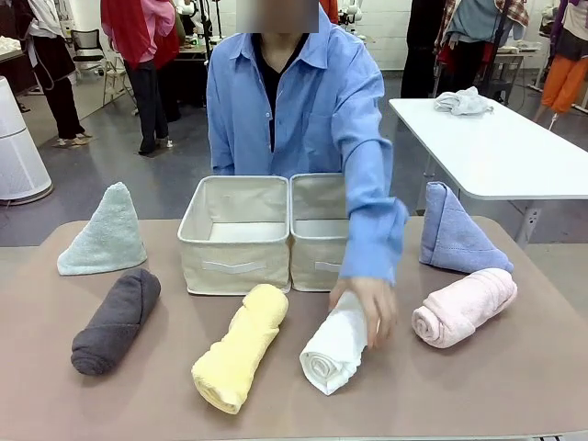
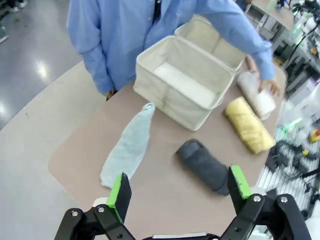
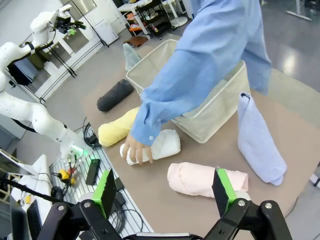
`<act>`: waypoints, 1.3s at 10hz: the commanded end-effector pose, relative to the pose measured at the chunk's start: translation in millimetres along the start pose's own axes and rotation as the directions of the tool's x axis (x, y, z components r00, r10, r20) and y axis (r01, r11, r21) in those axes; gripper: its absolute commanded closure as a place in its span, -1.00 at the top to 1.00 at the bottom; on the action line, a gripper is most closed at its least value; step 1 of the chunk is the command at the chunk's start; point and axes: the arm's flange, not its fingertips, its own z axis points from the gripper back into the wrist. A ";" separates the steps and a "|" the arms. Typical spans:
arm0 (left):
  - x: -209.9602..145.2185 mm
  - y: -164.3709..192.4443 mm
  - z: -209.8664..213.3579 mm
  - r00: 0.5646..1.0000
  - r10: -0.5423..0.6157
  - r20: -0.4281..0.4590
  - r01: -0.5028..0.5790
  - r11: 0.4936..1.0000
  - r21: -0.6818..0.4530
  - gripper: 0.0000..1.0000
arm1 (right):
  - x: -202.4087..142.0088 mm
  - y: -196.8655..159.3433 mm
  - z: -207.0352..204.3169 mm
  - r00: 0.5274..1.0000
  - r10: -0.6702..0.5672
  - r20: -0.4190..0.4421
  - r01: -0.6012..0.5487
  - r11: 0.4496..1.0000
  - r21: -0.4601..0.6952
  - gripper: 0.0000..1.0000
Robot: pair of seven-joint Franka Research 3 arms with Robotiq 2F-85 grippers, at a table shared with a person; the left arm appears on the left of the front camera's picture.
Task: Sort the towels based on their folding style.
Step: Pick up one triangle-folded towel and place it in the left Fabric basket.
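Towels, six of them, sit on the tan table (image 1: 514, 386) around two beige fabric bins (image 1: 234, 266) that stand side by side at the middle, touching.

From the front, the pale grey-green cone (image 1: 101, 234) stands upright at the far left with the dark grey roll (image 1: 115, 322) just in front of it. The yellow roll (image 1: 241, 347) and white roll (image 1: 333, 354) lie before the bins. The pink roll (image 1: 464, 306) lies at the right, close to the blue cone (image 1: 455, 234) behind it. A person in a blue shirt reaches over the right bin, and their hand (image 1: 367, 308) rests on the white roll's far end.

The left wrist camera looks down into the left bin, whose bottom is bare. It takes in the grey-green cone, the dark grey, yellow and white rolls and the person's hand. The left gripper (image 2: 180, 180) hangs above the table's near edge with its jaws spread wide and nothing between them.

The right wrist camera gives the other side: the blue cone leaning beside the right bin, the pink roll nearest, and the person's fingers curled over the white roll's end. The right gripper (image 3: 164, 179) hangs above the pink roll, its jaws likewise released and gripping nothing.
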 end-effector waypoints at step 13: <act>99.4 -15.6 -217.2 0.666 -0.244 -0.705 0.467 0.873 0.139 1.00 | -1.0 -0.7 -0.6 1.000 0.002 0.004 -0.002 1.000 0.009 1.00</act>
